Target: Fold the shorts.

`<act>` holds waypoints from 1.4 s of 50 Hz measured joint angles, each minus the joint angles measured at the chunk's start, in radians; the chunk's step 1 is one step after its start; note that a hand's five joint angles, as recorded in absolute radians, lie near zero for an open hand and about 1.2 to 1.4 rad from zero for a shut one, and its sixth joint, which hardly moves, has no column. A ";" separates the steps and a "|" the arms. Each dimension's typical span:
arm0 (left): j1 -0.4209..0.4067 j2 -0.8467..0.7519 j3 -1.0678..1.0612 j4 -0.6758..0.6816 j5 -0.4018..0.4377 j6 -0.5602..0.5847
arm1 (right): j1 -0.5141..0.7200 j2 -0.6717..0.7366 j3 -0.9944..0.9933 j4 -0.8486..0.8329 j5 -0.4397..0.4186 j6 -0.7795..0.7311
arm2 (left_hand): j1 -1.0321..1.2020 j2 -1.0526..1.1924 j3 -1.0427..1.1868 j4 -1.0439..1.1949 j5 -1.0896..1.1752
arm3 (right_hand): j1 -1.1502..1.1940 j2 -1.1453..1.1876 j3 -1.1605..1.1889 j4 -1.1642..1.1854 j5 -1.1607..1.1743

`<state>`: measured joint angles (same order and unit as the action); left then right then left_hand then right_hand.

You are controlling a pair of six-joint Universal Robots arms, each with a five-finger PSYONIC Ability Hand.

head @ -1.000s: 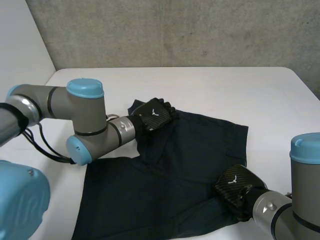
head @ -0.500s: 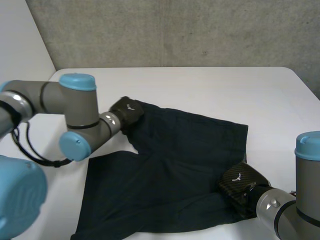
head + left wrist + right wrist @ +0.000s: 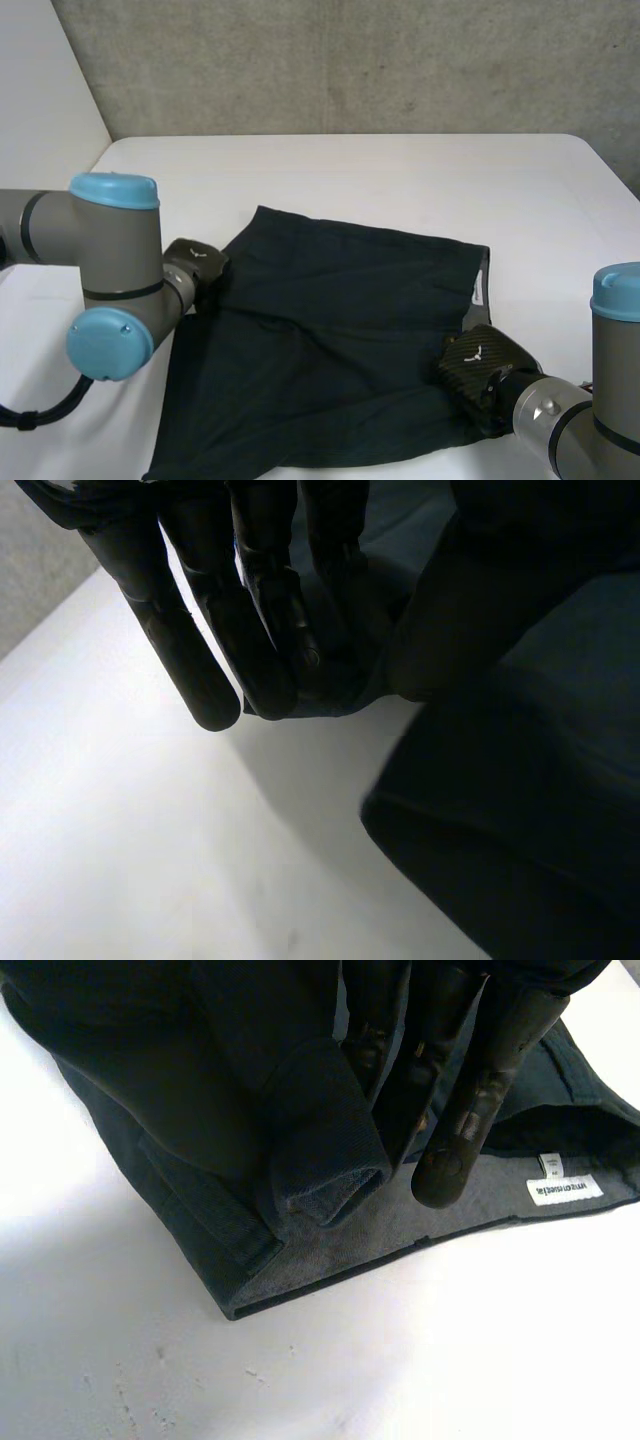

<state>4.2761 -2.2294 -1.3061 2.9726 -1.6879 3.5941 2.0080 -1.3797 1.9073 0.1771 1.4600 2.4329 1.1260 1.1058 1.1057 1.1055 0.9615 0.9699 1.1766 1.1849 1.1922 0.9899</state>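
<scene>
Dark shorts (image 3: 340,330) are spread over the near half of the white bench (image 3: 400,170), reaching its near edge. Their left edge is pinched by the left hand (image 3: 195,265), fingers kept straight. The near waistband corner, toward the bench's right edge, is gripped by the right hand (image 3: 478,372), fingers closed on rolled cloth. 2 white labels are seen beside it.
</scene>
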 measured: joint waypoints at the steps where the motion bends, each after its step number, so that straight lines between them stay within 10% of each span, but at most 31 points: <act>1: 0.000 0.000 0.000 0.000 0.000 0.000 | 0.000 0.000 0.000 0.000 0.000 0.000 | 0.000 0.000 0.000 0.000 0.000 | 0.000 0.000 0.000 0.000 0.000; 9: -0.017 0.055 -0.038 -0.013 -0.016 0.001 | -0.001 -0.015 0.000 0.001 0.000 0.010 | -0.914 -0.862 -0.855 -0.863 -0.890 | 0.000 0.000 0.000 0.000 0.000; 38: -0.079 0.732 -0.753 -0.145 0.059 -0.138 | -0.031 -0.053 -0.059 -0.022 0.009 0.232 | -0.851 -0.835 -0.839 -0.834 -0.864 | 0.000 0.000 0.000 0.000 0.000; 45: -0.090 0.728 -0.790 -0.144 0.059 -0.145 | -0.031 -0.063 -0.056 -0.029 0.011 0.232 | -0.764 -0.756 -0.758 -0.754 -0.785 | 0.000 0.000 0.000 0.000 0.000; 46: -0.093 0.712 -0.806 -0.102 0.057 -0.149 | -0.031 -0.072 -0.052 -0.035 0.012 0.232 | -0.359 -0.366 -0.388 -0.385 -0.420 | 0.000 0.000 0.000 0.000 0.000; 50: -0.090 0.699 -0.775 -0.014 0.056 -0.143 | -0.030 -0.074 -0.051 -0.036 0.012 0.232 | 0.019 0.057 0.050 0.057 0.008 | 0.000 0.000 0.000 0.000 0.000; 64: -0.091 0.413 -0.310 0.154 0.057 -0.065 | -0.054 -0.059 -0.132 -0.077 0.022 0.228 | 0.019 0.089 0.076 0.095 0.012 | 0.000 0.000 0.000 0.000 0.000; 70: -0.094 0.043 0.147 0.148 0.051 0.026 | -0.072 0.060 -0.277 -0.169 0.098 0.222 | 0.019 0.090 0.077 0.095 0.012 | 0.000 0.000 0.000 0.000 0.000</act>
<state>4.1816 -2.1861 -1.1594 3.1208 -1.6364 3.6199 1.9360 -1.3197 1.6301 0.0084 1.5584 2.6545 1.1452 1.1955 1.1827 1.2010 0.9733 0.9699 1.1766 1.1849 1.1923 0.9899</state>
